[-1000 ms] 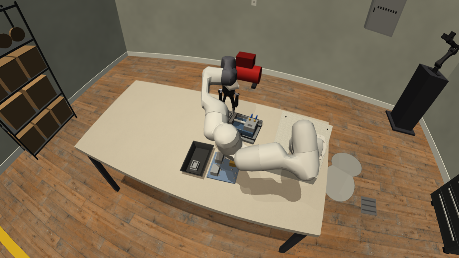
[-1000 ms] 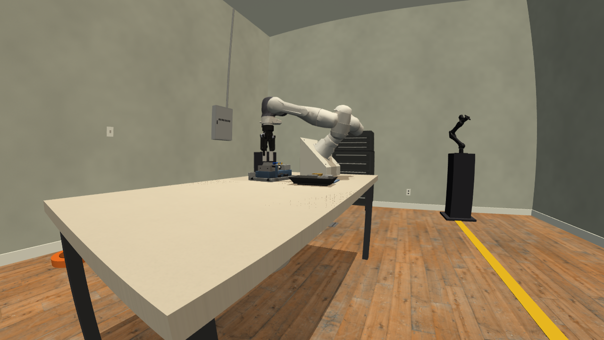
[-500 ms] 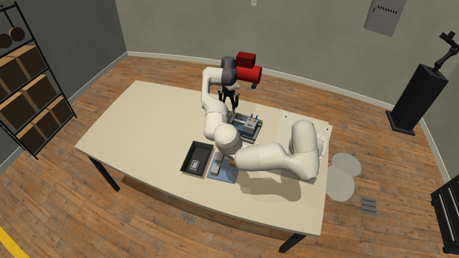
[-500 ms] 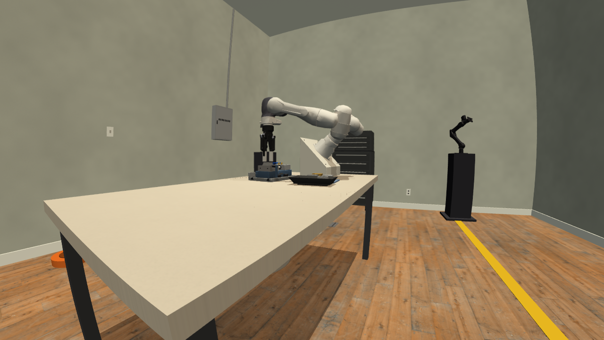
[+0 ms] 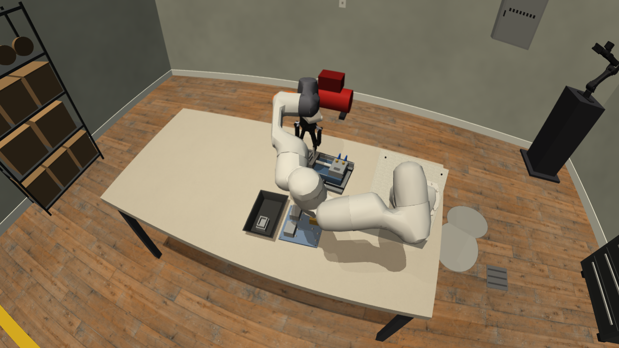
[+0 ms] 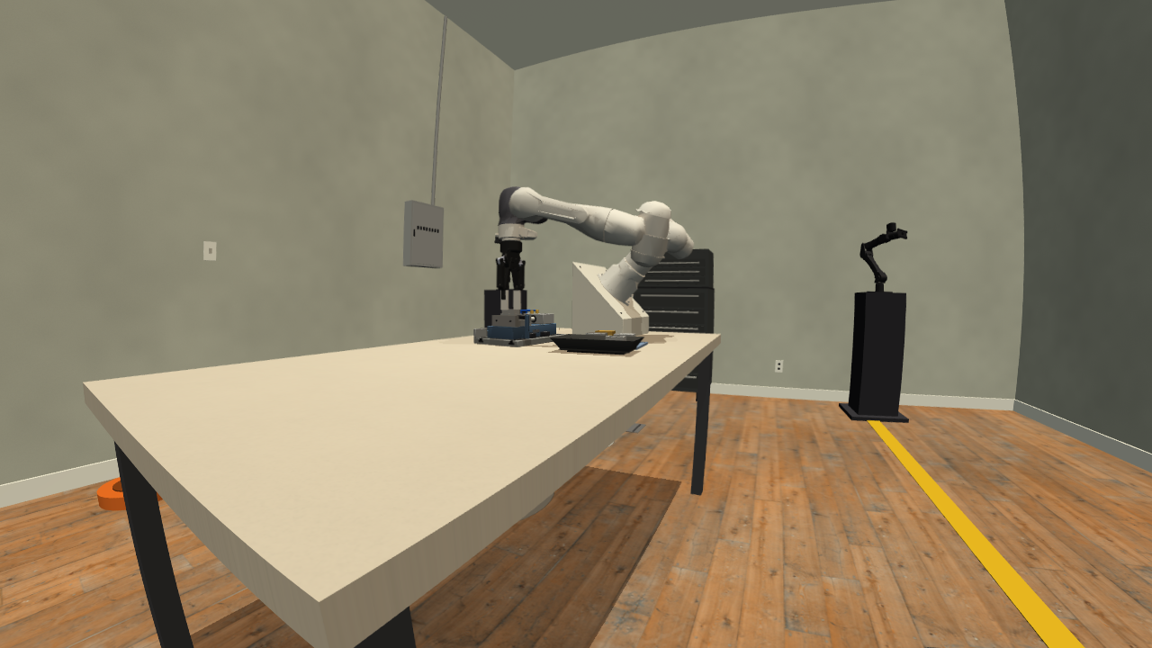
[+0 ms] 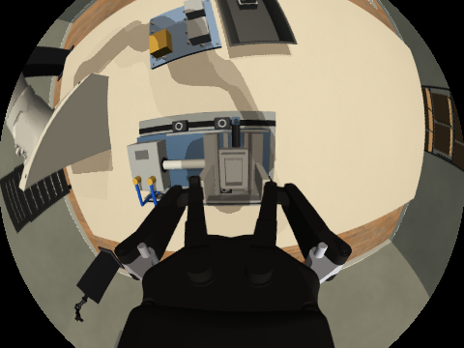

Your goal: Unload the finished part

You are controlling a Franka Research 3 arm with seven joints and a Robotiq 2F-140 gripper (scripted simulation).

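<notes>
The vise [image 5: 342, 181] [image 6: 515, 330] [image 7: 188, 151] stands on a blue and grey base at the table's far side. The finished part [image 7: 232, 169], a grey block with a rectangular pocket facing up, sits between its jaws. My gripper [image 5: 310, 142] [image 6: 510, 283] [image 7: 233, 171] points straight down above the part. It is partly open, with one finger on each side of the part and a gap to it, and holds nothing. The dark outfeed tray [image 5: 255, 203] [image 6: 599, 344] [image 7: 284, 26] lies nearer the front edge, with another grey pocketed part [image 5: 262, 222] on its floor.
A blue fixture plate [image 5: 309, 236] [image 7: 184, 48] with grey blocks and a yellow piece lies beside the tray. The vise's grey actuator box [image 5: 338, 166] [image 7: 143, 161] sits at its end. My own arm crosses above the plate. A red compressor [image 5: 335, 93] stands behind the table.
</notes>
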